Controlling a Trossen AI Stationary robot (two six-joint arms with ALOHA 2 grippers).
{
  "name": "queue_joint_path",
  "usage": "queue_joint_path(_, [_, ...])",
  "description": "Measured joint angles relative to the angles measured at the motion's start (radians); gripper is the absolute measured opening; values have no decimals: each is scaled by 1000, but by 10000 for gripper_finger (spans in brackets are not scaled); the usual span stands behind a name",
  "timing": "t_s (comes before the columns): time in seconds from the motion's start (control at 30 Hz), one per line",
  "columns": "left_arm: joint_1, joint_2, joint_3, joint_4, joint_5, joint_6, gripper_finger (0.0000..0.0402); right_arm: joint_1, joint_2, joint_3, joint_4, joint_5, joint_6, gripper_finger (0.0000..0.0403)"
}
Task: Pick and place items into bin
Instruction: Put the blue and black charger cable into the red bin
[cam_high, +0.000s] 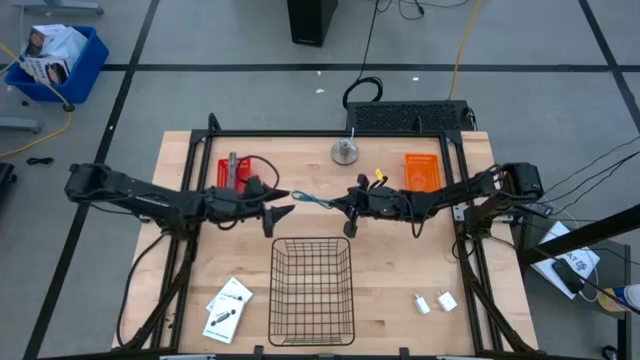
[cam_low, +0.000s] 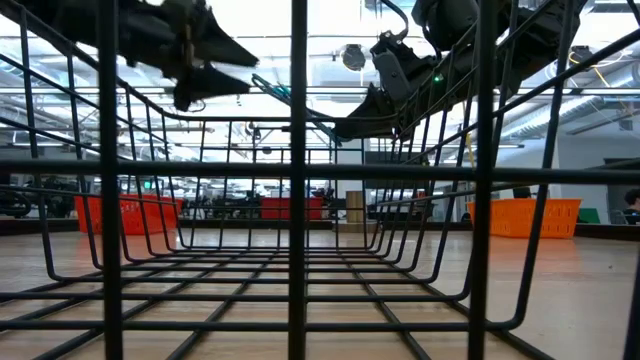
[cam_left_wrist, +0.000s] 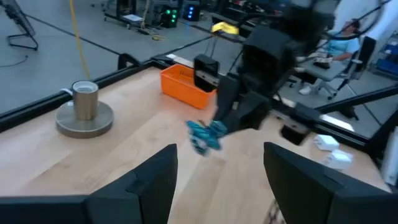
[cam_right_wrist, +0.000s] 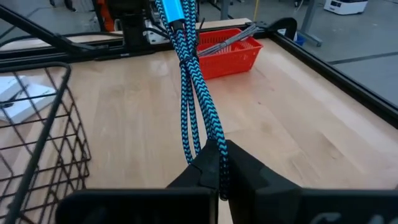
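A blue-and-black braided cable (cam_high: 314, 200), folded into a bundle, hangs in the air just beyond the far rim of the wire basket (cam_high: 312, 290). My right gripper (cam_high: 347, 208) is shut on it. My left gripper (cam_high: 280, 212) is open and faces the cable's free end from the left; in its wrist view the fingers (cam_left_wrist: 155, 177) stand short of the cable (cam_left_wrist: 205, 135). Flat white card packets (cam_high: 228, 308) lie left of the basket. Two small white blocks (cam_high: 435, 302) lie to its right. My right gripper pinches the braided cable bundle (cam_right_wrist: 211, 140) between its two fingers, several strands together, at one end of the bundle. The fingers come level from the table's right and lie along the cable. The cable is lifted clear and reaches toward my left gripper, ending in a light-blue connector (cam_right_wrist: 176, 9).
Along the far side stand a red tray (cam_high: 235, 172), a metal weight (cam_high: 347, 150) and an orange tray (cam_high: 422, 170). Bare wood lies between the basket and the table's left and right frames. A person sits in the room beyond the table (cam_left_wrist: 348, 37).
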Motion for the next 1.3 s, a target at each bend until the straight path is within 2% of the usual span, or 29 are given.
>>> queue_joint_path(0.2, [43,84,0,98,7,-7,241,13,0,0,20,0,0,2])
queue_joint_path(0.4, [71,120,0,228,110,-4,241,13,0,0,22,-3,25,2])
queue_joint_path(0.5, [83,126,0,219,131,-31,232,13,0,0,28,-3,26,4])
queue_joint_path(0.63, [90,125,0,183,132,-60,189,13,0,0,38,-4,26,4])
queue_joint_path(0.97, [92,123,0,214,123,23,21,13,-1,1,42,-29,26,6])
queue_joint_path(1.03, [92,123,0,213,122,27,12,14,-1,1,41,-29,24,8])
queue_joint_path(1.13, [92,123,0,207,120,27,23,20,-1,1,39,-49,13,24])
queue_joint_path(1.3, [93,123,0,193,110,27,10,26,-1,1,37,-53,9,80])
